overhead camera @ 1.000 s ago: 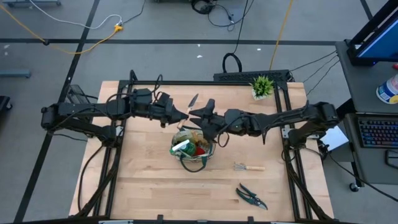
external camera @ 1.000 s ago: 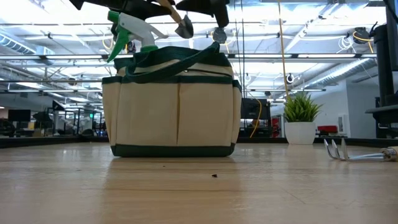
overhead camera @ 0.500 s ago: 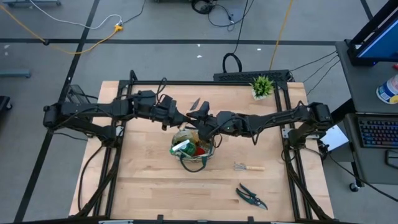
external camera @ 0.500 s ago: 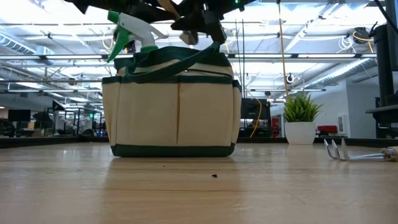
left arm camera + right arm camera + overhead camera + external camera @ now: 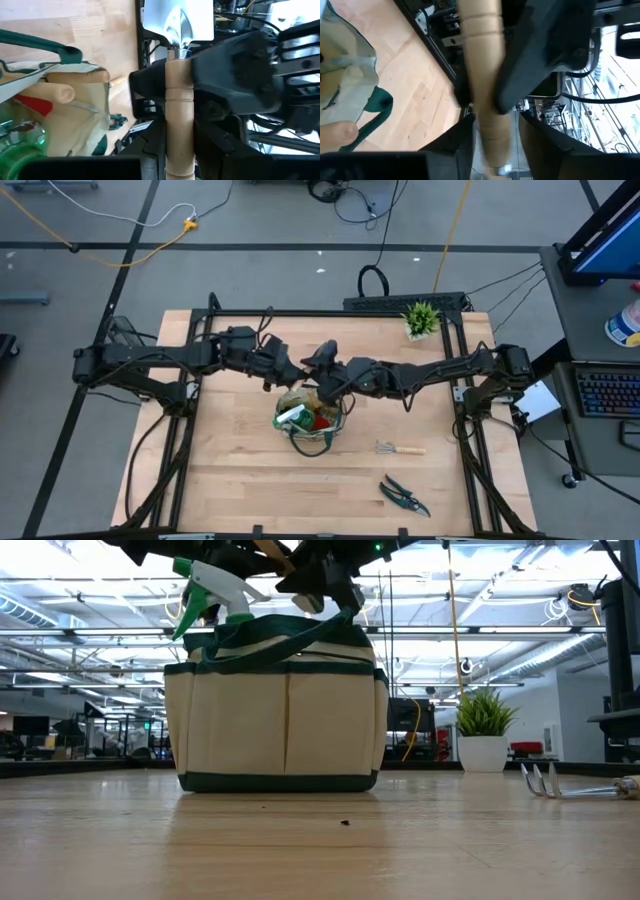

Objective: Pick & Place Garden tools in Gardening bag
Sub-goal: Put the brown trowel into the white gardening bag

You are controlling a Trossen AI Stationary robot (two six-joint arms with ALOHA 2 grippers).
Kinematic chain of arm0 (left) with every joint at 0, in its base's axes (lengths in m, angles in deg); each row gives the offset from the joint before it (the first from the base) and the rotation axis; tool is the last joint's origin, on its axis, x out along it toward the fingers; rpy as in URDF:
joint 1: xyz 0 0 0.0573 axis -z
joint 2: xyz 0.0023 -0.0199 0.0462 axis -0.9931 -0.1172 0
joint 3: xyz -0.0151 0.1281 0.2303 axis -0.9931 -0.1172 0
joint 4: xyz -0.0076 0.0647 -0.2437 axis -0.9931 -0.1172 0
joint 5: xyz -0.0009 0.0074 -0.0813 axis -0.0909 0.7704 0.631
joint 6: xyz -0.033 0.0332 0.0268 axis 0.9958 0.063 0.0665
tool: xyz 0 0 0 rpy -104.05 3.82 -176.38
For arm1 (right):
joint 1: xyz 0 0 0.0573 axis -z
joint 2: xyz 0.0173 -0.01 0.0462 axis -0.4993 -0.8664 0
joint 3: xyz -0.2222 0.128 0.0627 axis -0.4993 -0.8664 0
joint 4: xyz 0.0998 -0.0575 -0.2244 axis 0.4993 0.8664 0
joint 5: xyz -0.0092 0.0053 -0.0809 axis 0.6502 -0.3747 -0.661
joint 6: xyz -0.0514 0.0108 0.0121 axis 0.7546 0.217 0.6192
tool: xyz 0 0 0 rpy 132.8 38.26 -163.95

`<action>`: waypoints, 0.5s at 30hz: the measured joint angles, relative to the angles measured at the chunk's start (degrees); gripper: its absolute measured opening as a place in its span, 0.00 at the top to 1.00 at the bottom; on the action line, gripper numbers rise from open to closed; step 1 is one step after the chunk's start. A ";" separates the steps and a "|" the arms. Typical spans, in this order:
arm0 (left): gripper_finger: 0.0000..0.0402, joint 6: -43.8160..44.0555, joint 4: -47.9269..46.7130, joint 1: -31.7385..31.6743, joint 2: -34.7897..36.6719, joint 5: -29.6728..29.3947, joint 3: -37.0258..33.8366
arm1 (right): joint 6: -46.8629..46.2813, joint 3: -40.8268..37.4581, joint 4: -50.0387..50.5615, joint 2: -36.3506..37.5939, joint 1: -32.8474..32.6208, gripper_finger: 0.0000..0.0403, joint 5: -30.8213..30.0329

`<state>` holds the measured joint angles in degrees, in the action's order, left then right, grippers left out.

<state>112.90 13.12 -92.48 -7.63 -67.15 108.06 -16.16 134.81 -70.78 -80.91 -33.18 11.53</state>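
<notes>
A wooden-handled trowel [image 5: 178,100] with a metal blade [image 5: 178,20] is held in the air just past the far side of the khaki gardening bag [image 5: 312,418]. Both grippers are at it. My left gripper [image 5: 288,368] comes from the table's left and my right gripper [image 5: 318,370] from the right; the left is shut on the handle, the right is still closing around it. A green-and-white spray bottle [image 5: 205,590] and a red item [image 5: 322,420] stick out of the bag. A small hand rake [image 5: 400,448] and dark pruning shears [image 5: 404,496] lie flat on the table. My left gripper pinches the trowel's wooden handle [image 5: 178,145] between its two fingers, at the part away from the blade. It comes roughly level from the table's left. The trowel is lifted clear, above the bag's far rim. My right gripper is still closing its two fingers around the same handle [image 5: 482,115], close to the blade end; in the left wrist view its dark fingers [image 5: 145,82] stand on both sides of the handle just below the blade. It comes from the table's right.
A small potted green plant [image 5: 421,318] stands at the table's far right corner. The rake and the shears lie right of and nearer than the bag. Bare wood shows on the table's left and near parts.
My right gripper has gone toward the table's left, up to the trowel that my left gripper holds, and now covers the blade in the high view. My left gripper has shifted a little toward the right with the trowel. The bag has kept still.
</notes>
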 joint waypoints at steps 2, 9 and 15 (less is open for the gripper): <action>0.81 -0.17 -0.10 0.00 0.10 0.02 0.00 | 0.00 0.00 0.02 0.00 -0.02 0.70 0.05; 0.81 -0.45 -0.74 -0.29 0.08 0.03 0.00 | 0.08 -0.02 0.22 -0.02 -0.02 0.80 0.16; 0.81 -0.13 -0.91 -0.70 0.06 0.24 0.00 | -0.36 -0.07 0.43 -0.02 -0.22 0.83 0.07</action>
<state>112.77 12.21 -93.18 -7.56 -66.91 108.06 -16.53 134.73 -70.35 -80.93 -33.40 11.61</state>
